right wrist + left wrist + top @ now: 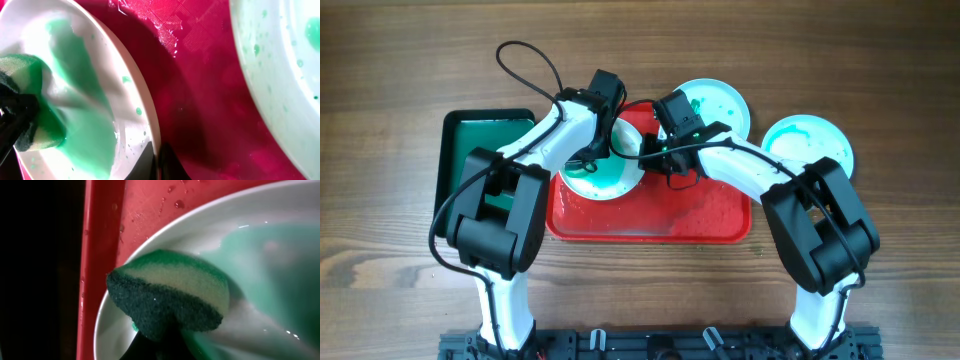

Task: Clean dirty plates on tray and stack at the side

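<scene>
A white plate [605, 172] smeared with green stands tilted on the left of the red tray [650, 215]. My left gripper [592, 160] is shut on a green and yellow sponge [167, 295] that presses on the plate's face [260, 255]. My right gripper [655, 150] is shut on that plate's rim [152, 135], one finger on each side. The sponge also shows in the right wrist view [30, 100]. A second plate [720, 105] with green spots lies across the tray's far right edge. A third, pale turquoise plate [810, 145] lies on the table right of the tray.
A narrower dark green tray [470, 140] lies to the left of the red tray, partly under my left arm. The red tray's floor [200, 75] is wet with droplets. Wooden table [380, 60] all around.
</scene>
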{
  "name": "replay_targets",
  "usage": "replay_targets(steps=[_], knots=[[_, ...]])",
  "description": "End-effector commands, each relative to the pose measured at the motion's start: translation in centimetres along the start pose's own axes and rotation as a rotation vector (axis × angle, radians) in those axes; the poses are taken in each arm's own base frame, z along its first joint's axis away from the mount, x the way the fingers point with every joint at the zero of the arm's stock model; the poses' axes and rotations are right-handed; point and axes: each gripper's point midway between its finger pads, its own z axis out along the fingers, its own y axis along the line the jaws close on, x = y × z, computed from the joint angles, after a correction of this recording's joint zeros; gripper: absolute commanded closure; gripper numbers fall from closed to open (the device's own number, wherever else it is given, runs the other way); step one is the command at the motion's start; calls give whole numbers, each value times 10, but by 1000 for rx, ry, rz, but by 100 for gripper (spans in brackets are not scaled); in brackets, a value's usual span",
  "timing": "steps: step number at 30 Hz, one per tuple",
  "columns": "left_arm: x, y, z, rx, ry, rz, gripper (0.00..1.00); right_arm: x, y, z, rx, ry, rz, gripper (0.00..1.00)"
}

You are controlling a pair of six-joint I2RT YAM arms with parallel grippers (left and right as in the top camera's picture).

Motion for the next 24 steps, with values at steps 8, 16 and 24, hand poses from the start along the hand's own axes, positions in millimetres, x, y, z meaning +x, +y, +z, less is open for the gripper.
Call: replay_targets(steps=[8, 16, 24], knots=[[72, -100, -17, 771, 248, 522, 96, 2, -3, 4, 7, 16, 2, 96], [24, -114, -11, 760, 44, 479, 96, 2, -3, 4, 8, 18, -2, 96], [-33, 3, 45, 149, -30, -196, 96, 2, -3, 4, 8, 18, -3, 96]])
